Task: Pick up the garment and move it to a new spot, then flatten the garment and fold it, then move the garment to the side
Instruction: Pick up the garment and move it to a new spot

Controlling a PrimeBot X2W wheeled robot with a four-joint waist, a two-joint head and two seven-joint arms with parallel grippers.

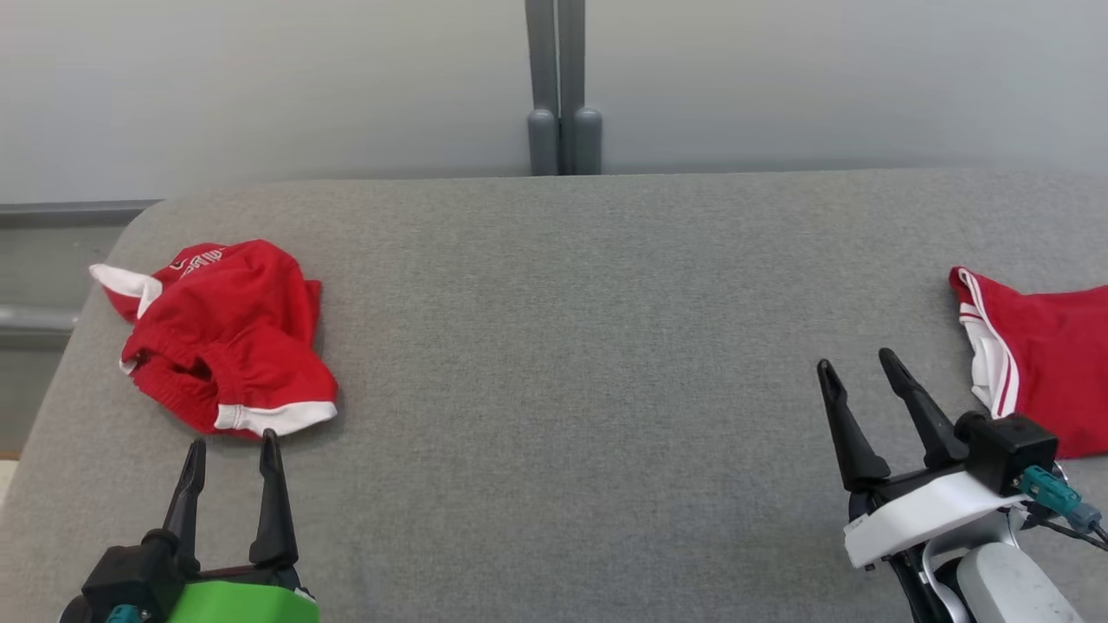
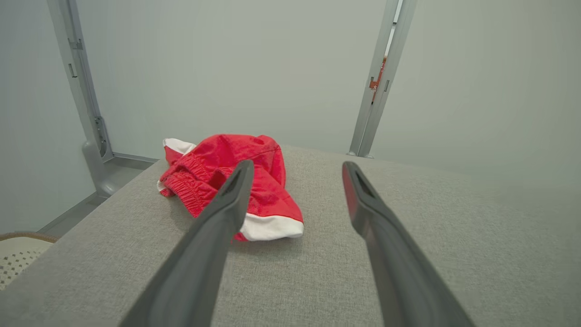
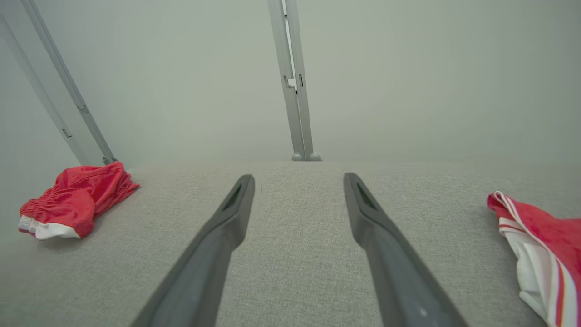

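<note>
1. Left gripper (image 1: 234, 439): jaws spread, nothing between them. Right gripper (image 1: 858, 359): likewise spread and empty.
2. Shorts (image 1: 225, 333): a crumpled red heap with white trim, just ahead of the left fingertips. The white hem is the nearest part. Contact is unclear from the head view; the left wrist view suggests a small gap. In that view the heap sits ahead and toward the left finger, not centred.
3. Second garment (image 1: 1039, 381): red with white stripes, flatter, just outboard of the right gripper, apart from its fingers and running out of frame.
4. Judgement: the first pick is not yet begun.
5. To do it well:
   - Shift the left gripper sideways until the heap lies between the fingers, then advance.
   - Bite a thick fold, such as the gathered waistband, rather than the hem alone.
   - Lift clear of the mat (image 1: 563, 346) before carrying toward the bare stretch between the grippers.
6. Risks: limp cloth may be caught by one layer and trail, and the fingertips may snag the soft mat.
7. Container: a pale perforated basket (image 2: 18, 254) sits below and left of the left gripper, off the mat's edge. Its contents cannot be told.
</note>
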